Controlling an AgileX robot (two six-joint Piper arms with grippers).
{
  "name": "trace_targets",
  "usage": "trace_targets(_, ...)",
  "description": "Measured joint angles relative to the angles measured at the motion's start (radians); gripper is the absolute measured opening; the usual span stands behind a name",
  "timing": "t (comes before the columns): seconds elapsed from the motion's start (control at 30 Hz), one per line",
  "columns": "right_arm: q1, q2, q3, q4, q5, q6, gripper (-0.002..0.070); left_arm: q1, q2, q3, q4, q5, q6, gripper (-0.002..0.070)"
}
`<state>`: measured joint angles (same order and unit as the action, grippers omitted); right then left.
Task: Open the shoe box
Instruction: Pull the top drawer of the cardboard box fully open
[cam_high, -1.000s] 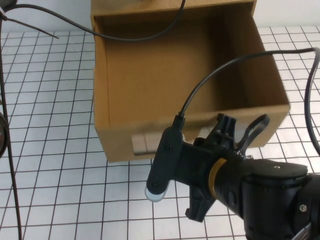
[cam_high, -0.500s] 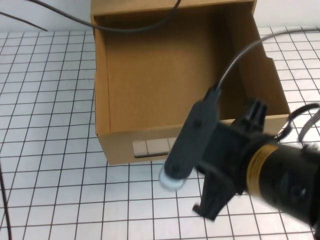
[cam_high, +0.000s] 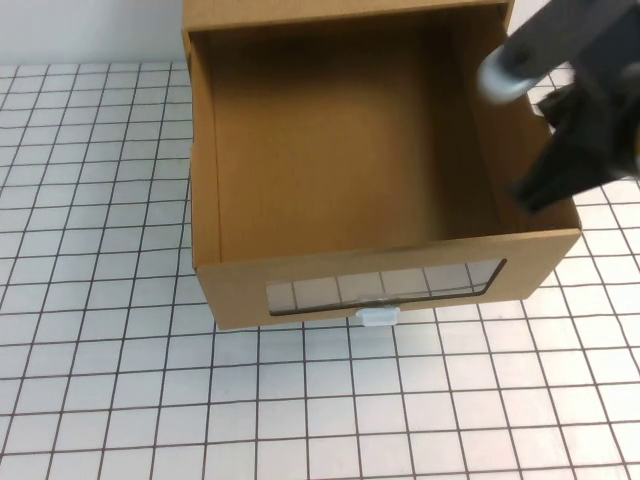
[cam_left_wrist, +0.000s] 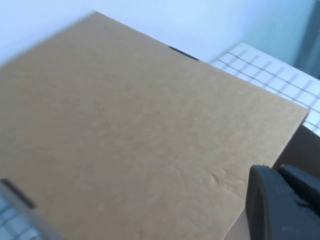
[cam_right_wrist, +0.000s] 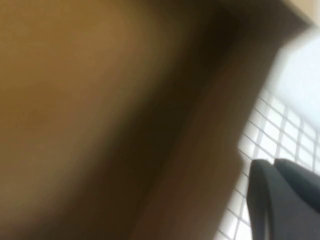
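One shoe box (cam_high: 240, 285) sits mid-table (cam_high: 100, 380) with its top uncovered and its far edge cut off by the frame. Right gripper (cam_high: 550, 180), badly blurred, hangs above the box's right wall, jaws pinched together on nothing. Left gripper (cam_left_wrist: 282, 205) shows only as a dark sliver beside brown cardboard; I cannot tell its state.

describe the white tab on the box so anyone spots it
Find the open shoe box on the gridded table, right gripper shut by its right wall, left gripper near a cardboard panel. On the box's near wall, under the window, sits the only white tab.
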<state>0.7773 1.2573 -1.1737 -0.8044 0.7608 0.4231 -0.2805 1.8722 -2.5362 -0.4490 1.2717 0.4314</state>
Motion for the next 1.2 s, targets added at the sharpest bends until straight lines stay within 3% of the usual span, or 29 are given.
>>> trace_targets(0.2, -0.274, -0.067, 0.000, 0.275, -0.032, -0.139, -0.0013, 0.000, -0.173, 0.096, 0.126, 0.002, -0.014, -0.0002)
trace_targets(0.37, -0.490, -0.147, 0.050, 0.509, -0.066, -0.244, -0.0013, 0.000, -0.388, 0.403, 0.245, -0.007, -0.026, -0.0002)
trace_targets(0.47, -0.568, -0.216, 0.128, 0.592, -0.103, -0.264, -0.0013, 0.000, -0.559, 0.652, 0.289, -0.116, -0.040, -0.0002)
trace_targets(0.9, -0.582, -0.681, 0.614, 0.792, -0.505, -0.283, -0.0013, 0.000, -1.397, 1.839, 0.273, -0.965, -0.051, -0.0002)
trace_targets(1.2, -0.582, -0.871, 0.808, 0.865, -0.620, -0.283, -0.0013, 0.000, -1.784, 2.354, 0.205, -1.173, -0.120, -0.0002)
